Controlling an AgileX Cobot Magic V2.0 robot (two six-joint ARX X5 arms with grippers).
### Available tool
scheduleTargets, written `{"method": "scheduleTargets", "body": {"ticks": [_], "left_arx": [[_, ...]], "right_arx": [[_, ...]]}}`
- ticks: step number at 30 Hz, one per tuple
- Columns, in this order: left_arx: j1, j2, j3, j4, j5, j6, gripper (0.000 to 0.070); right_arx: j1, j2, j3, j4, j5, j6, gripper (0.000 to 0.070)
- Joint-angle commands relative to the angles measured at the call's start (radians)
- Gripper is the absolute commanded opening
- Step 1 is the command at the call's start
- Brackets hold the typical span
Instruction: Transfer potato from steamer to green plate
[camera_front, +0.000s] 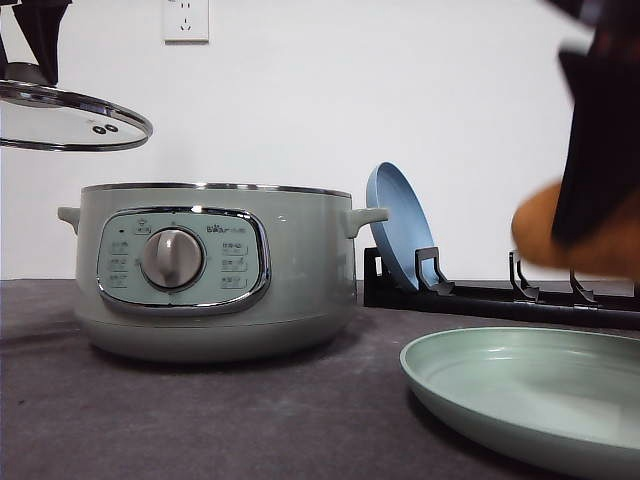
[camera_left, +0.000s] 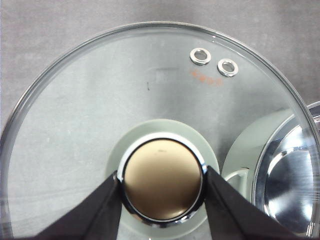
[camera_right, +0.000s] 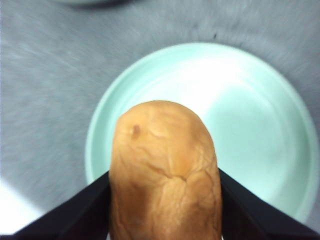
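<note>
Front view: my right gripper (camera_front: 590, 215) holds the potato (camera_front: 545, 230) in the air above the green plate (camera_front: 530, 395), which lies on the table beside the open steamer (camera_front: 210, 270). My left gripper lifts the glass lid (camera_front: 70, 115) above the steamer.

Left wrist view: my left gripper (camera_left: 162, 185) clamps the lid's knob (camera_left: 162, 182).

Right wrist view: my jaws grip the potato's (camera_right: 165, 170) sides over the plate (camera_right: 250, 115). I judge I should lower it near the plate's middle, then release gently so it cannot roll.
</note>
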Motion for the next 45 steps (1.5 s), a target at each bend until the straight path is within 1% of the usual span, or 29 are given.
{"method": "scheduleTargets", "body": {"ticks": [1, 4, 8, 17, 20, 31, 33, 39, 40, 42, 45], "left_arx": [[0.002, -0.004, 0.047, 0.028, 0.001, -0.003, 0.0000], [0.002, -0.004, 0.047, 0.028, 0.001, -0.004, 0.0000], [0.002, -0.004, 0.047, 0.028, 0.001, -0.004, 0.0000], [0.002, -0.004, 0.047, 0.028, 0.001, -0.004, 0.0000], [0.002, -0.004, 0.047, 0.028, 0.001, -0.004, 0.0000], [0.002, -0.004, 0.047, 0.028, 0.001, -0.007, 0.0000], [0.002, -0.004, 0.047, 0.028, 0.001, -0.006, 0.0000], [0.002, -0.004, 0.047, 0.028, 0.001, -0.007, 0.0000], [0.002, -0.004, 0.047, 0.028, 0.001, -0.007, 0.0000], [0.002, -0.004, 0.047, 0.028, 0.001, -0.007, 0.0000], [0.002, -0.004, 0.047, 0.028, 0.001, -0.007, 0.0000]], "right_arx": [[-0.001, 0.018, -0.027, 0.075, 0.006, 0.035, 0.0271], [-0.013, 0.042, -0.069, 0.155, 0.006, 0.053, 0.0271], [-0.034, 0.084, -0.084, 0.195, 0.006, 0.053, 0.0271], [-0.070, 0.189, -0.084, 0.218, 0.005, 0.036, 0.0271], [-0.075, 0.211, -0.084, 0.223, 0.005, 0.027, 0.0271], [-0.077, 0.260, -0.084, 0.231, 0.002, 0.027, 0.0280], [-0.077, 0.259, -0.084, 0.234, 0.000, 0.028, 0.0307], [-0.077, 0.255, -0.076, 0.233, 0.003, 0.028, 0.0548], [-0.077, 0.250, -0.071, 0.233, 0.002, 0.028, 0.0566], [-0.077, 0.234, -0.053, 0.218, 0.000, 0.028, 0.0574], [-0.076, 0.192, 0.003, 0.139, -0.005, 0.027, 0.0595]]}}
